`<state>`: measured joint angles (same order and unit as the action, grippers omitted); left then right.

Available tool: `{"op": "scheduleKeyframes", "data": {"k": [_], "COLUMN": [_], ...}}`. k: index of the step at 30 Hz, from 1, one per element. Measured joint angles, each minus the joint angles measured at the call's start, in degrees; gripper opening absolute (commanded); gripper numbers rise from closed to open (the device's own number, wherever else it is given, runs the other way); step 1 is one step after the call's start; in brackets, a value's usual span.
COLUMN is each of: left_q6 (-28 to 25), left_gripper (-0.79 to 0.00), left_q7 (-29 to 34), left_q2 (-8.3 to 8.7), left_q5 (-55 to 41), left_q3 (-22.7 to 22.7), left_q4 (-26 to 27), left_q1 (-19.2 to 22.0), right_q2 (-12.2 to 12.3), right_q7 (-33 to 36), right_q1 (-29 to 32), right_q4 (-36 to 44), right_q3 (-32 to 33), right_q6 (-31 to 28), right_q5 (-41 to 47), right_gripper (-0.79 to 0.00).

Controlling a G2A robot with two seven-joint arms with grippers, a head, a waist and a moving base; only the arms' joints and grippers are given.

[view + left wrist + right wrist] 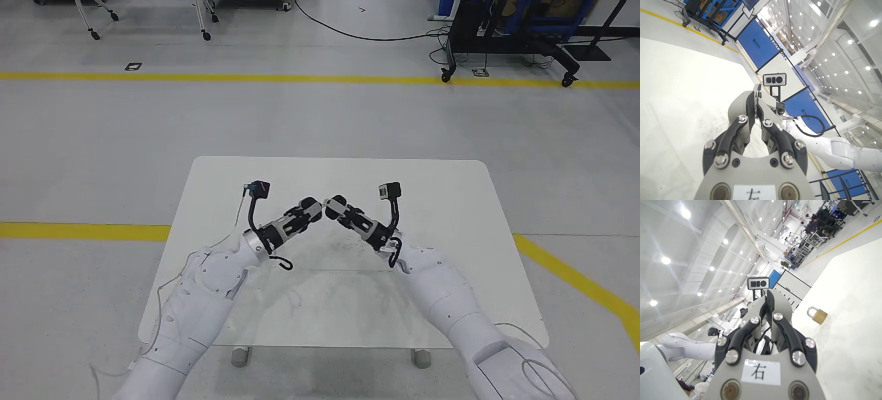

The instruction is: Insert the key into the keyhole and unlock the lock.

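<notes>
A brass padlock (819, 316) with a silver shackle lies on the white table (848, 291), off to one side of my right gripper (767, 293). The right gripper is shut, with its pads pressed together. My left gripper (756, 94) is also shut, and a small silvery piece that looks like the key (759, 93) is pinched at its tips. In the top view the left gripper (312, 211) and the right gripper (333, 206) meet tip to tip above the table's middle (440, 210). The padlock does not show in that view.
The table's far edge (340, 159) and rounded corners give onto grey floor with yellow lines (300, 77). A dark wheeled cart (520, 45) stands far back right. Each arm's wrist camera (390, 189) sticks up above its gripper.
</notes>
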<state>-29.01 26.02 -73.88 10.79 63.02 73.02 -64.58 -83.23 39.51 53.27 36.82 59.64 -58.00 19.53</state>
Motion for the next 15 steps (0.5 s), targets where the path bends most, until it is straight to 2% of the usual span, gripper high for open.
{"op": "scheduleKeyframes", "data": {"k": [3, 4, 5, 6, 9, 12, 15], "left_q6": [-0.16, -0.26, -0.32, -0.36, -0.36, 0.06, 0.09], "left_gripper": [-0.785, -0.785, -0.785, -0.785, -0.785, -0.785, -0.785], "left_q7": [-0.09, -0.31, -0.42, -0.48, -1.11, -5.68, -5.05], "left_q2": [0.0, 0.02, 0.04, 0.05, 0.08, 0.06, 0.05], "left_q5": [-0.32, -0.51, -0.64, -0.73, -0.53, 0.23, 0.2], "left_q3": [0.1, 0.27, 0.39, 0.48, 0.73, 1.55, 1.55], "left_q4": [-0.16, -0.26, -0.36, -0.45, -0.52, -0.42, -0.41], "left_q1": [0.1, 0.15, 0.18, 0.2, 0.22, 0.05, 0.04], "right_q2": [-0.05, -0.07, -0.08, -0.09, -0.11, -0.11, -0.11], "right_q7": [0.31, 0.44, 0.63, 0.85, 1.22, 1.19, 1.18], "right_q1": [0.0, 0.0, 0.0, -0.01, -0.03, -0.02, -0.02], "right_q4": [-0.07, -0.11, -0.13, -0.15, -0.12, -0.09, -0.09], "right_q3": [0.28, 0.37, 0.41, 0.44, 0.64, 0.67, 0.67], "right_q6": [0.0, 0.0, 0.0, 0.0, 0.0, 0.0, 0.0], "right_q5": [-0.03, -0.1, -0.16, -0.22, -0.22, -0.14, -0.14], "right_gripper": [-0.785, -0.745, -0.225, 0.0, 0.0, 0.0, 0.0]}}
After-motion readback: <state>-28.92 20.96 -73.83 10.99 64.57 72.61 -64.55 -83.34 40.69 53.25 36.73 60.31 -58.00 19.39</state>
